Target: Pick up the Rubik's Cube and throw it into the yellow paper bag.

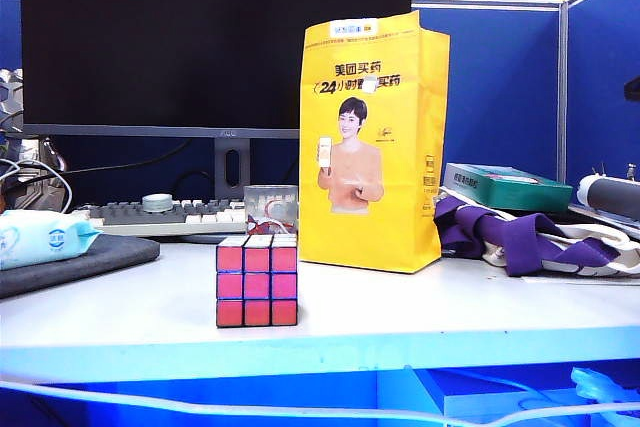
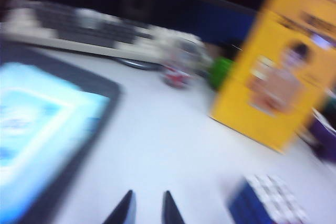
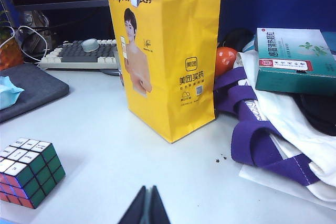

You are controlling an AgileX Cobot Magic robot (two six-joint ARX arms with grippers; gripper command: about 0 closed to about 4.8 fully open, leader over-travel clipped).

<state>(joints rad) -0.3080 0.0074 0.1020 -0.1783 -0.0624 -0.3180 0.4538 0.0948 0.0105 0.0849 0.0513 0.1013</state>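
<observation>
**Cube lies off to one side of both grippers; neither has it**

Exterior view: small 3x3 Rubik's Cube (image 1: 257,282) with black grid lines and pink-red face toward camera, standing on the white tabletop (image 1: 420,312) near its front edge. Tall bright yellow paper bag (image 1: 372,142) stands upright just behind and to the right of it, apart, mouth up. Clear glass cup (image 1: 271,209) behind the cube. Only a dark bit of an arm at the right edge in this view.

Left wrist view (blurred): left gripper (image 2: 145,208) low over bare table, dark fingers close together with a narrow gap, nothing between them. Cube (image 2: 269,200), white face up, lies beside the fingers toward the bag (image 2: 281,66).

Right wrist view: right gripper (image 3: 147,205) fingertips pressed together, empty. Cube (image 3: 29,171) sits well off to the side away from the bag (image 3: 165,51), which stands straight ahead.

Judgement: cube has no long axis; the left gripper looks nearer and must open before closing in.
</observation>
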